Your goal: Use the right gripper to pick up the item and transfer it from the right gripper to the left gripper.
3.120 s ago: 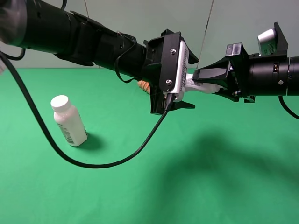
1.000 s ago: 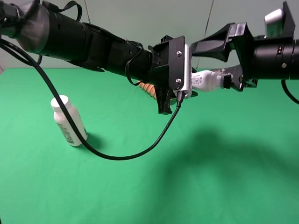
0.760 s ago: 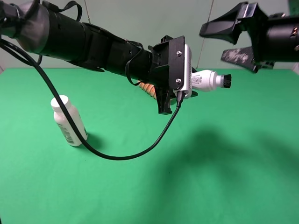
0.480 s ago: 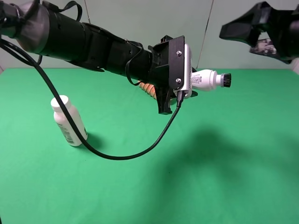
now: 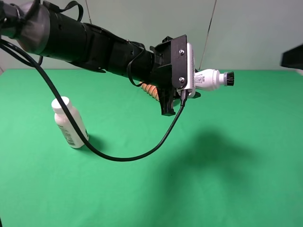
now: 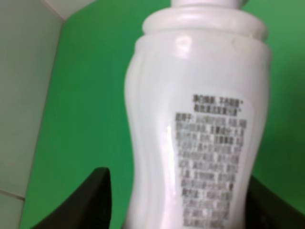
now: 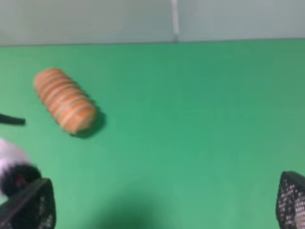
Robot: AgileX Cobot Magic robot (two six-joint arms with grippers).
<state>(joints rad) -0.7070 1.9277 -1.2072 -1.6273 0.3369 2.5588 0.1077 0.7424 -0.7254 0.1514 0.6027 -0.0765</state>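
Item (image 5: 210, 79): slim waisted white plastic bottle, glossy, with printed label and black bristly tip. Held level in mid-air above green cloth (image 5: 236, 189). Lower body pinched between black jaws of left gripper (image 5: 191, 86). Right gripper (image 7: 159, 205) spread wide, well apart from item; mesh-textured fingertips (image 7: 289, 200) seen. Ridged orange bread roll (image 7: 64, 99) laid on cloth. Larger white-capped bottle (image 5: 70, 122) stood on cloth at left.

The green desk (image 5: 213, 189) carries a white-capped bottle (image 5: 70, 123) standing at its left and a striped bread roll (image 7: 65, 100) lying farther back.
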